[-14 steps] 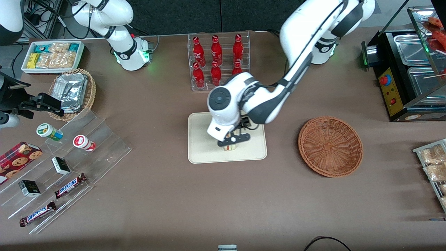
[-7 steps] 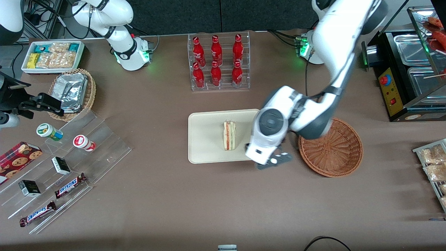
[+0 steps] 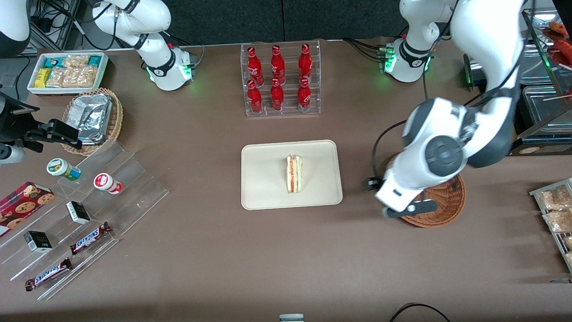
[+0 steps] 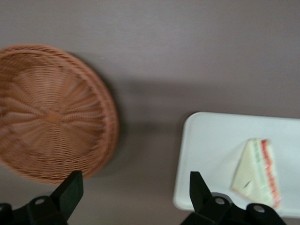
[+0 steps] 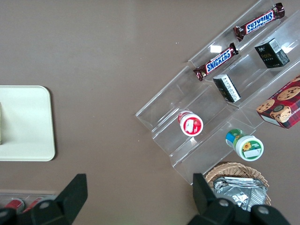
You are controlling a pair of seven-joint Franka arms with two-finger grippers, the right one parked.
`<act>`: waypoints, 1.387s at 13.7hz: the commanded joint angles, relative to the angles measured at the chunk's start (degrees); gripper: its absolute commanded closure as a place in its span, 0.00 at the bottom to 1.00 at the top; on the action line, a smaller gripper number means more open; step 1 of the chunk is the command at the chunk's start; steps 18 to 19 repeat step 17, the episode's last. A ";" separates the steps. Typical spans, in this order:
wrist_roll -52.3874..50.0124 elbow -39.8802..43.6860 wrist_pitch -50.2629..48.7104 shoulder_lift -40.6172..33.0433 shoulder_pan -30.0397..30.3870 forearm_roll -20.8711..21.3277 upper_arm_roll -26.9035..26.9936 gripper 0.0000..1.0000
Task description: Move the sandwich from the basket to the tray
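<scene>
You see that the gripper (image 4: 133,197) had already let go earlier and swung away from the tray (image 3: 263,197) to hang over the near edge of the basket (image 3: 449,201), fingers spread and empty. The sandwich (image 3: 293,173) now rests on the tray, well apart from the gripper, so the placement looks complete.
</scene>
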 commanded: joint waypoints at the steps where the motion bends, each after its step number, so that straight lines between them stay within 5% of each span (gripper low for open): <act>1: 7.79 -7.52 -3.77 -9.66 3.21 -2.16 0.23 0.00; 10: 15.73 -9.02 -18.55 -25.22 0.50 -3.92 12.61 0.00; 19: 23.36 -7.62 -22.34 -26.38 2.86 -3.66 16.30 0.00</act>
